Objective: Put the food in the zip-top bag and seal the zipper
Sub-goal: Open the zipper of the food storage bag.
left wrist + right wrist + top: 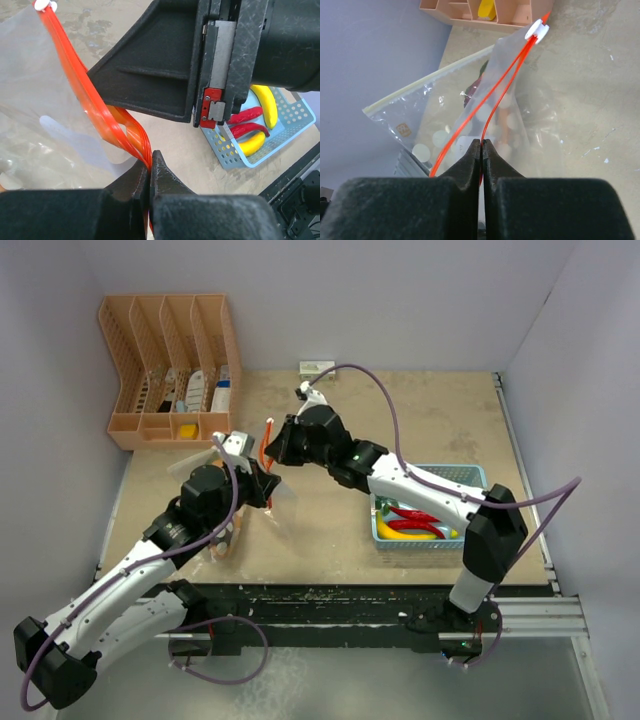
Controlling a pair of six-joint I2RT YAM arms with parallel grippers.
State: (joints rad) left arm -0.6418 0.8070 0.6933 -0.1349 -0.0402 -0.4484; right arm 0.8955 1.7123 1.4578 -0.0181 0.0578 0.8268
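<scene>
The clear zip-top bag (540, 115) hangs between both grippers over the left-middle of the table. Its red-orange zipper (95, 105) runs from a white slider (537, 30) down to my left gripper (150, 157), which is shut on the strip's end. My right gripper (482, 142) is shut on one lip of the zipper (464, 124), the other lip bowing away, so the mouth gapes a little. Dark pieces show dimly through the bag. Food (412, 523), red chilies and yellow banana pieces, lies in the light blue basket (470, 475).
An orange desk organiser (170, 370) with small items stands at the back left corner. The basket (300, 125) sits at the right, near the right arm's base. Grey walls close in the left, back and right sides.
</scene>
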